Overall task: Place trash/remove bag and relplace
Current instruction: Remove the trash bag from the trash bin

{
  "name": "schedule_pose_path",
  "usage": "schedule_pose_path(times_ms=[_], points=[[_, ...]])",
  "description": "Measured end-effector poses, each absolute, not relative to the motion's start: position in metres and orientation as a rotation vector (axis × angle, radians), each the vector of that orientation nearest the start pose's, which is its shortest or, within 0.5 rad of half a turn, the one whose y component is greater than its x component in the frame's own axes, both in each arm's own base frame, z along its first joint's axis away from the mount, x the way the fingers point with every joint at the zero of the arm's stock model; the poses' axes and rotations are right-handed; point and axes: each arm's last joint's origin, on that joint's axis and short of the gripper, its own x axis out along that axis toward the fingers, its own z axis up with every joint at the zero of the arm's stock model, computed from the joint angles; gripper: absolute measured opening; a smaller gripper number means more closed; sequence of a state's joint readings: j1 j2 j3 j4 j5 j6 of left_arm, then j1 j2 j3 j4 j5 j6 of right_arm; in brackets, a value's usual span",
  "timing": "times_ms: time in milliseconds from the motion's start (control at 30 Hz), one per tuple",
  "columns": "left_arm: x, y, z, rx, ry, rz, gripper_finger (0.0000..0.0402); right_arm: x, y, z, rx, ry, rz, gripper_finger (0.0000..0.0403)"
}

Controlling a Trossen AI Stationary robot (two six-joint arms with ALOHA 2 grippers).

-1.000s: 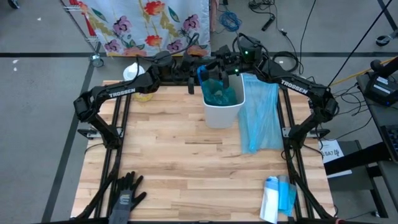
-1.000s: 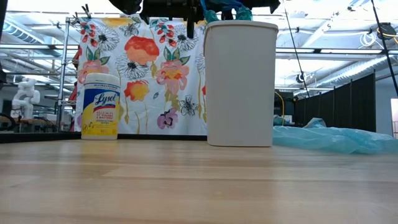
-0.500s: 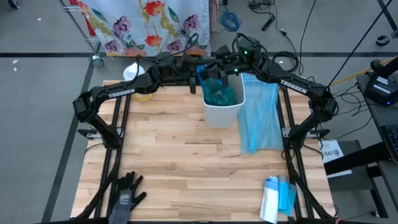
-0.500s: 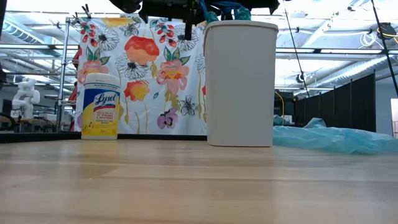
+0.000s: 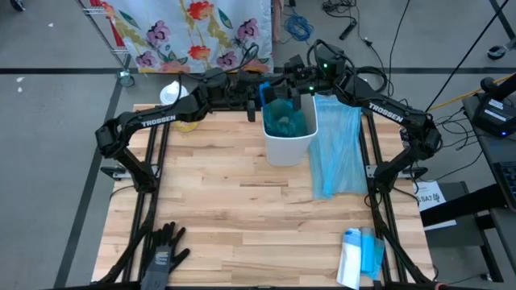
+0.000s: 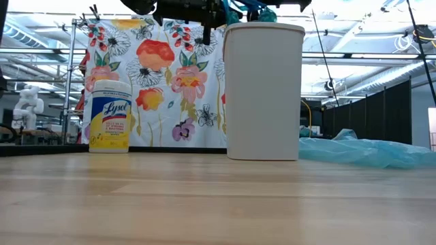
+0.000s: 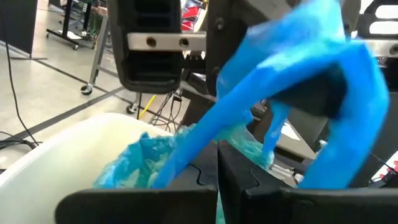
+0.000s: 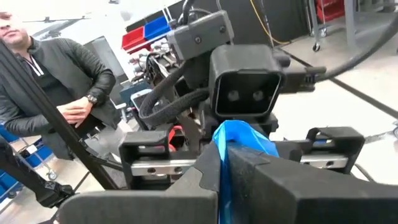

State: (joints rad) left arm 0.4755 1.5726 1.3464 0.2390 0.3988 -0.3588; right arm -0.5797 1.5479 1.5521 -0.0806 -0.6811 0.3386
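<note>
- The left hand point(image 5: 260, 101) is clenched on a strap of the blue bag point(image 5: 284, 121) at the far left of the bin's mouth; in its own wrist view the stretched blue film point(image 7: 292, 68) runs taut across in front of its fingers point(image 7: 155, 199).
- The right hand point(image 5: 284, 91) is clenched on the same bag at the far rim, a blue fold point(image 8: 239, 140) pinched just ahead of its fingers point(image 8: 249, 180); both hands sit close together above the white bin point(image 5: 289, 137).
- The bag's bulk lies down inside the bin, teal film crumpled in the opening; no scraps of trash can be made out.
- Risk, as I judge it: both grips lie on thin film near one side, so an uneven lift could tear the strap or let it slip out; the bag would drop back.
- The light bin may ride up with the bag if the film clings, then tip on the bench point(image 5: 242, 209).
- The hands are nearly touching; pulling apart carelessly could knock one against the other, or snag the spare blue bag point(image 5: 339, 153) lying just beside the bin.
</note>
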Motion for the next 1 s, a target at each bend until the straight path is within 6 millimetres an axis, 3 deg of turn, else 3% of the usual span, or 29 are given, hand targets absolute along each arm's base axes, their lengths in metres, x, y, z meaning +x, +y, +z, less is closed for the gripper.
schedule_pose_path(times_ms=[267, 767, 1000], points=[[0.332, 0.158, 0.373, -0.352, -0.028, 0.071, 0.0, 0.301, -0.176, 0.43, 0.359, 0.011, 0.105, 0.0], [0.334, 0.159, 0.371, -0.352, -0.029, 0.067, 0.0, 0.289, -0.169, 0.486, 0.253, -0.212, 0.147, 0.0], [0.335, 0.157, 0.368, -0.364, -0.005, 0.075, 0.0, 0.286, -0.168, 0.496, 0.231, -0.249, 0.143, 0.0]])
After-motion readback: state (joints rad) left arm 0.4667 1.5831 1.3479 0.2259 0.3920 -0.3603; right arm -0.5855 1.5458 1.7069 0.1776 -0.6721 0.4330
